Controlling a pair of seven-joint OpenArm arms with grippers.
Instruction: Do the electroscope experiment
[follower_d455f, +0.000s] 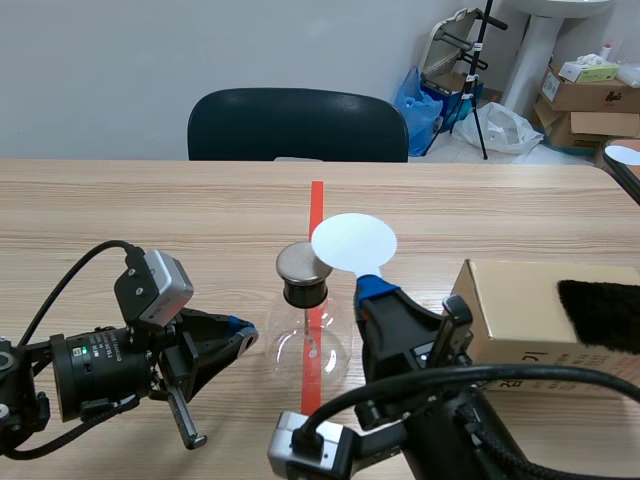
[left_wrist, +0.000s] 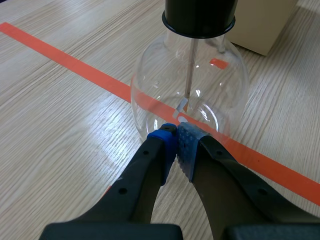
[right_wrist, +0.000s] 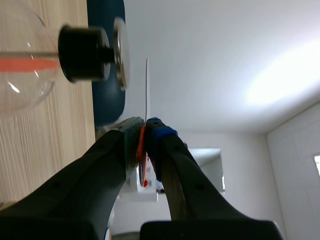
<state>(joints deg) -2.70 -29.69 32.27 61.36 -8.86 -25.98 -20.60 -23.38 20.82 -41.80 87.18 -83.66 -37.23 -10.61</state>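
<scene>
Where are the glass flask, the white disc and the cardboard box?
glass flask (left_wrist: 162, 82), left wrist view, on its round glass belly.
white disc (follower_d455f: 354, 242), scene view, middle of its face.
cardboard box (follower_d455f: 510, 310), scene view, bare tan surface.

Clear flask, black stopper, white disc, perhaps orange-handled.

Left fingers closed, empty; right fingers pinching disc.
</scene>
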